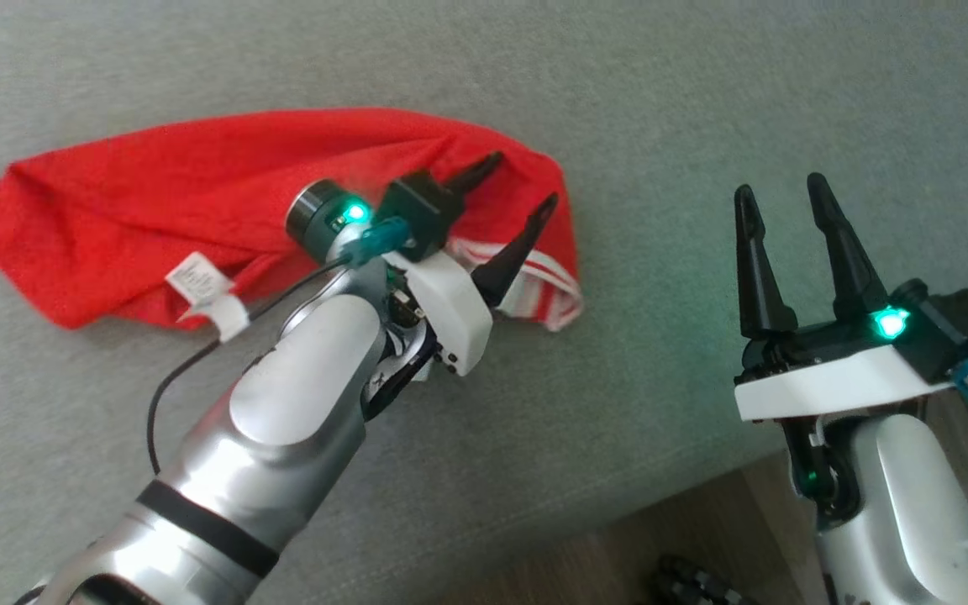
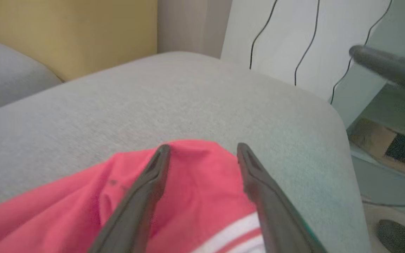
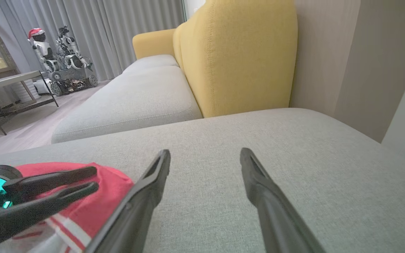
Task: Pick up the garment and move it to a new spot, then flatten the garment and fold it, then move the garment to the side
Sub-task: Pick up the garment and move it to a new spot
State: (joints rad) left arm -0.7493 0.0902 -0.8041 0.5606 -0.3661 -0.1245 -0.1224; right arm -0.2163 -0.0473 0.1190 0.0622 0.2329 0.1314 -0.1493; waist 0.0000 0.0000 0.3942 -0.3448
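Left gripper (image 1: 524, 178): fingers were spread wide, nothing pinched between them, tips poised right over red cloth!
Garment (image 1: 156, 193): red and bunched up, it lay on the grey cushion (image 1: 618, 101), one end under the left gripper's fingers, the rest trailing off to that gripper's left.
Striped hem (image 1: 547, 286): the white-and-red band sat just below the left gripper's right finger.
White label (image 1: 198, 281): it lay back behind those fingertips, on the left side.
Right gripper (image 1: 780, 185): fingers were apart and empty, over bare cushion, with the garment well off to its left.
Yellow backrest (image 3: 237, 52): it stood ahead of the right gripper's fingers.
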